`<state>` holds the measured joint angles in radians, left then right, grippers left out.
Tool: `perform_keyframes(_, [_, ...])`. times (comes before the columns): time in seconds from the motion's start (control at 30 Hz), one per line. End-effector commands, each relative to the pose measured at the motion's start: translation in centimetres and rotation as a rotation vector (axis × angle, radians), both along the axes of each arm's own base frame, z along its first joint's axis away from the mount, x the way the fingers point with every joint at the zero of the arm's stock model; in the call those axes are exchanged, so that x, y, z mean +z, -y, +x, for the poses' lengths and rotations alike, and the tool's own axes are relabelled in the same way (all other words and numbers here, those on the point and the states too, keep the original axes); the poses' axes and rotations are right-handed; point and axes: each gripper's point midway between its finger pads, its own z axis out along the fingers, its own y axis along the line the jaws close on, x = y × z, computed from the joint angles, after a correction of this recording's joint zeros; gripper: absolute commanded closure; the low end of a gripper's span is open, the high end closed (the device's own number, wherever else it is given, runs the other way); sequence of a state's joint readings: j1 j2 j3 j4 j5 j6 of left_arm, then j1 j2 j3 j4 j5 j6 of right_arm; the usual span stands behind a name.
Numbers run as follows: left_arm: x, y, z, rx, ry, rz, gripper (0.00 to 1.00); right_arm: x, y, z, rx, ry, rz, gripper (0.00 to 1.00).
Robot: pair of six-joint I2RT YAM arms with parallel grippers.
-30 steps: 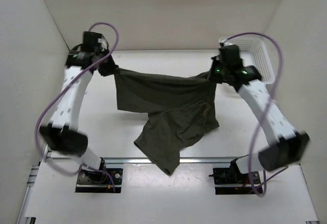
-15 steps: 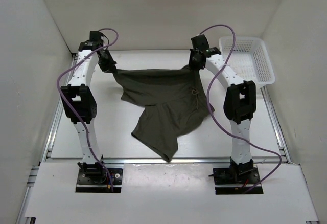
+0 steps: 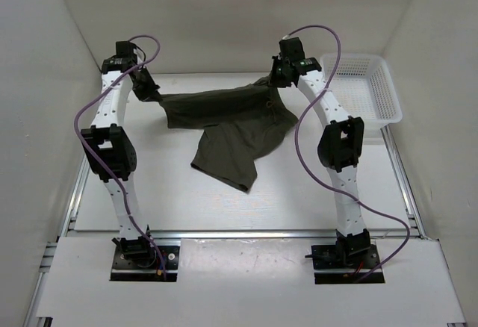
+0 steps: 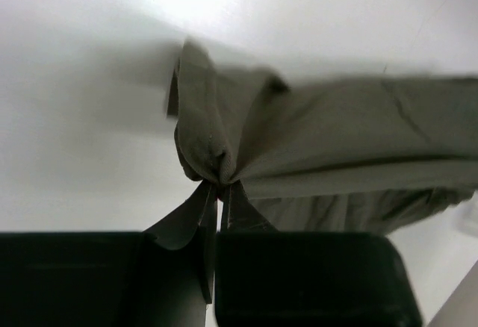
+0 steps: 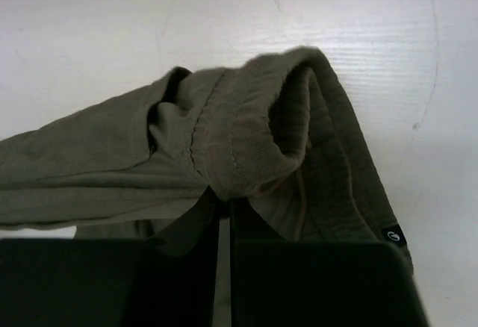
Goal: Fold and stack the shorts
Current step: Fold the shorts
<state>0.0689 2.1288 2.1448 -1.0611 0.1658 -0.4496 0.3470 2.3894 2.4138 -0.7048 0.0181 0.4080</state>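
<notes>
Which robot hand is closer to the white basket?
The right gripper: it pinches the shorts just left of the white mesh basket. The left gripper holds the shorts' other end, far across the table.

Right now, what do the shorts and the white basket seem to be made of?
The shorts: soft cloth, likely cotton or a blend, matte olive-green. It wrinkles, sags and bunches, with stitched seams and a ribbed band in the right wrist view.
The basket: probably rigid white plastic. Its walls keep their shape and are a mesh of small holes. How glossy it is cannot be told.
</notes>
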Motion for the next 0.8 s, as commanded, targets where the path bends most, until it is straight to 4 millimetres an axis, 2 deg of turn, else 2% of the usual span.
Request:
perform_keyframes(0.0, [5.3,1.8,-4.3,-0.052,0.066,0.043,0.9,2.1,2.5,-0.7,-0.025,0.012,-0.02,1.0])
perform_keyframes(0.1, [7.1,5.1,-7.9,-0.103,0.093,0.027,0.9,3.5,3.5,-1.5,-0.025,0.016,-0.002,1.0])
perform_keyframes(0.13, [7.5,5.9,-8.8,-0.111,0.097,0.017,0.9,3.1,4.1,-1.7,-0.034,0.003,-0.006,1.0])
perform_keyframes(0.17, [8.3,7.6,-10.5,-0.134,0.113,0.001,0.9,2.7,4.0,-1.9,-0.027,-0.011,-0.004,1.0])
perform_keyframes(0.2, [8.7,8.6,-11.2,-0.146,0.126,-0.01,0.9,3.0,4.7,-2.0,-0.04,-0.01,-0.003,1.0])
perform_keyframes(0.27, [9.1,10.5,-12.7,-0.174,0.134,-0.033,0.9,2.9,5.7,-2.3,-0.053,-0.021,-0.007,1.0])
perform_keyframes(0.3, [9.1,12.7,-14.3,-0.212,0.125,-0.053,0.9,3.5,6.5,-2.6,-0.067,-0.014,-0.005,1.0])
perform_keyframes(0.33, [9.0,13.8,-15.1,-0.232,0.118,-0.064,0.9,3.7,7.2,-2.7,-0.078,-0.016,-0.005,1.0])
perform_keyframes(0.37, [8.9,14.8,-15.6,-0.245,0.121,-0.064,0.9,3.2,7.3,-3.3,-0.078,-0.035,-0.01,1.0])
perform_keyframes(0.4, [8.5,16.8,-17.1,-0.28,0.101,-0.075,0.9,4.2,8.2,-3.6,-0.096,-0.018,-0.014,1.0])
perform_keyframes(0.43, [7.9,17.7,-17.8,-0.292,0.087,-0.069,0.9,4.2,8.6,-3.9,-0.112,-0.018,-0.029,1.0])
perform_keyframes(0.47, [7.4,18.5,-18.4,-0.304,0.07,-0.066,0.9,3.3,9.3,-4.6,-0.12,-0.046,-0.037,1.0])
perform_keyframes(0.5, [6.4,19.8,-19.6,-0.319,0.053,-0.059,0.9,4.0,9.7,-5.2,-0.125,-0.034,-0.052,1.0])
perform_keyframes(0.57, [4.9,21.5,-20.4,-0.343,0.025,-0.067,0.9,4.2,10.3,-5.9,-0.135,-0.023,-0.073,1.0])
perform_keyframes(0.6, [3.0,22.6,-21.2,-0.354,-0.018,-0.051,0.9,2.3,10.9,-6.6,-0.148,-0.067,-0.102,1.0])
perform_keyframes(0.67, [1.6,23.8,-21.5,-0.366,-0.043,-0.042,0.9,1.8,10.9,-6.9,-0.148,-0.074,-0.104,1.0])
perform_keyframes(0.7, [-0.1,24.7,-22.1,-0.382,-0.089,-0.027,0.9,1.1,11.0,-7.2,-0.147,-0.093,-0.11,1.0])
perform_keyframes(0.77, [-1.3,25.2,-22.3,-0.391,-0.106,0.009,0.9,0.4,11.7,-7.4,-0.164,-0.102,-0.146,1.0])
